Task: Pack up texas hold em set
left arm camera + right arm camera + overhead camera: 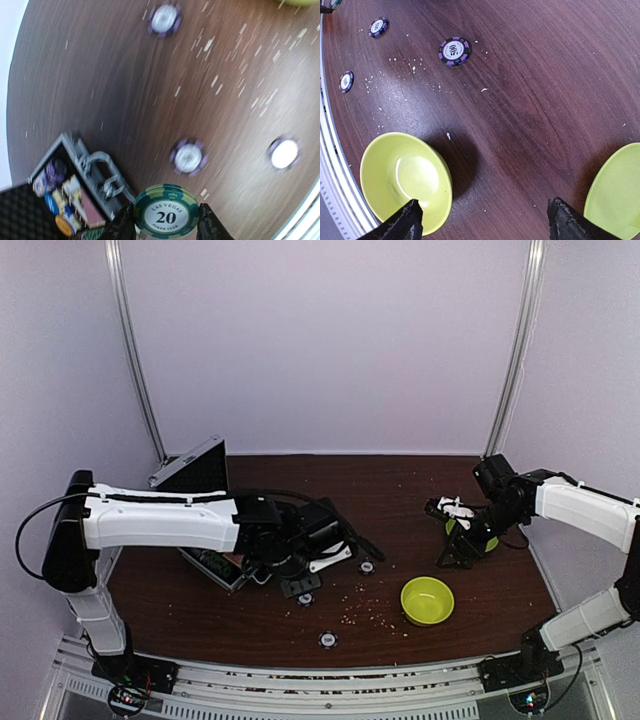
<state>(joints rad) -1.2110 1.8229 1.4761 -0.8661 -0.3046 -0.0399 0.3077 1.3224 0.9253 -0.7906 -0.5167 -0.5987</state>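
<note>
My left gripper (pixel 166 227) pinches a green 20 chip (pixel 165 212) by its rim, with the arm stretched rightward just beside the open case (pixel 75 150). My wrist view shows its filled slots. Purple chips (pixel 188 156) lie loose on the table (pixel 100 75) beyond. My right gripper (pixel 482 220) hangs spread wide, empty, between two bowls.

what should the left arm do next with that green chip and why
Probably swing the left gripper over the open case and let go there. The green chip is pinched in it, the case lies just beside it, and other pieces are already inside.
</note>
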